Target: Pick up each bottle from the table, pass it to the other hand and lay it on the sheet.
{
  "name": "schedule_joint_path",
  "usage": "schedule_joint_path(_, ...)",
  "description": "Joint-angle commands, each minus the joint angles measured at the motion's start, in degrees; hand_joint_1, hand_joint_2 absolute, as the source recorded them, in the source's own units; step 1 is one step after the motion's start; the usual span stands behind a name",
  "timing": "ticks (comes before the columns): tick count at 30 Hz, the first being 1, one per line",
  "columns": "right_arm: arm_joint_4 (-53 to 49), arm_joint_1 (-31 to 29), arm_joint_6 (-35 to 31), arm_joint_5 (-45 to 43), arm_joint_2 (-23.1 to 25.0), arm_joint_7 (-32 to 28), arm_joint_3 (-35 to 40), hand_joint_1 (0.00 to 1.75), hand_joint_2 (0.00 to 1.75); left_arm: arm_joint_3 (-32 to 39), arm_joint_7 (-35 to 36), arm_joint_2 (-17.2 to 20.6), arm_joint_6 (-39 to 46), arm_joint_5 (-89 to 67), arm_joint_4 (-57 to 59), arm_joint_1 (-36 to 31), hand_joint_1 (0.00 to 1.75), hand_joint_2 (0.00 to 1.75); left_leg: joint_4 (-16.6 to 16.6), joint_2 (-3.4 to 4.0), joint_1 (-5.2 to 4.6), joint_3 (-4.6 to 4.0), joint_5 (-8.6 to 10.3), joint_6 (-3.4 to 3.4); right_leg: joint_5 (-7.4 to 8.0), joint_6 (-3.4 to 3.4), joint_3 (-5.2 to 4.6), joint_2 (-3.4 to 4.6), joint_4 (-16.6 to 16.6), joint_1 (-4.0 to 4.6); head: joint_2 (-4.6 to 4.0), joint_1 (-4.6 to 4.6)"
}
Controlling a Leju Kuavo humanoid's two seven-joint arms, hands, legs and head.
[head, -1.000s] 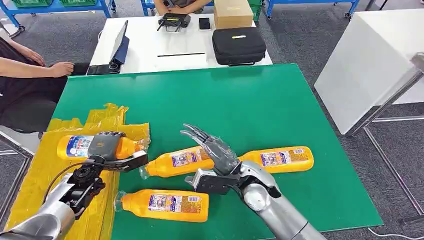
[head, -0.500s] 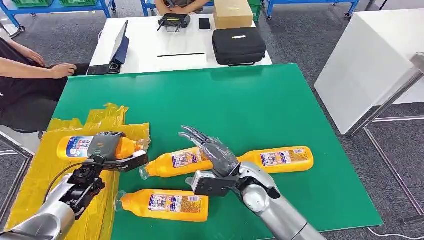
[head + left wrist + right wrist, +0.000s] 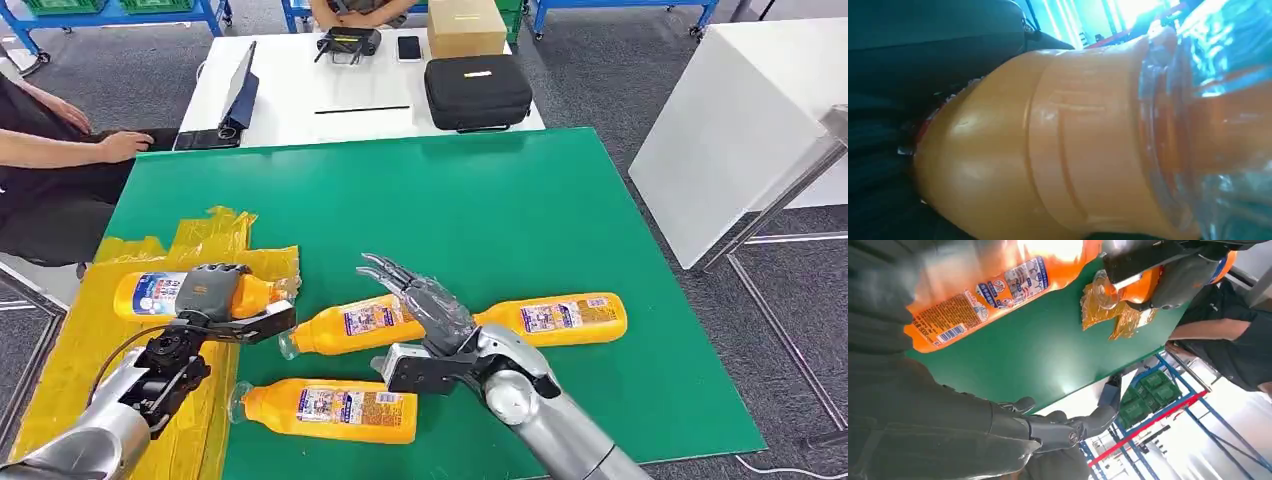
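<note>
Left robot hand (image 3: 215, 292) grips an orange bottle (image 3: 150, 293) around its shoulder, just behind the neck, and holds it lying across the yellow sheet (image 3: 60, 370) at the left edge of the green bench (image 3: 560, 210). Whether the bottle rests on the sheet or sits just above it I cannot tell. In the left wrist view the orange shoulder (image 3: 1058, 145) and clear neck sit tight against the hand.

Right robot hand (image 3: 425, 305) is empty, fingers spread and reaching forward, hovering over the middle bottle (image 3: 350, 325), which lies on the green surface with its clear cap end toward the sheet. A far bottle (image 3: 555, 318) lies to its right, partly behind my right wrist, and a near bottle (image 3: 330, 410) lies close to the front edge.

I judge these bottles full of liquid, so fairly heavy, with smooth, glossy plastic that could slide in a loose grasp. The walls look stiff enough to squeeze firmly. The label band at mid-body seems the best hold for the pick, leaving the shoulder free for the other hand to take at the pass.

Round bodies lying flat may roll if nudged. The near bottle is close to the front edge, so I would avoid pushing it that way. Open green surface lies beyond the bottles for lifting and passing. A person's arm (image 3: 70, 150) rests at the far left, well apart from the sheet.
</note>
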Motion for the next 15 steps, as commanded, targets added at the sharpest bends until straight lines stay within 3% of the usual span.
schedule_joint_path(1, 3.02, -2.75, 0.14, -0.12, -0.97, 0.14, 1.22, 0.00, 1.75, 0.34, -0.16, -0.13, -1.73, -0.09, 5.46, 3.42, 1.75, 1.75, -0.14, 0.25, -0.01, 0.17, -0.02, -0.10, 0.04, -0.11, 0.08, 0.17, -0.12, 0.00, 0.00, 0.00)
schedule_joint_path(15, 3.02, -2.75, 0.14, -0.12, -0.97, 0.14, 1.22, 0.00, 1.75, 0.34, -0.16, -0.13, -1.73, -0.09, 5.46, 3.42, 1.75, 1.75, -0.14, 0.24, -0.03, 0.18, -0.02, -0.09, 0.04, -0.10, 0.08, 0.17, -0.11, -0.02, 0.00, 0.00)
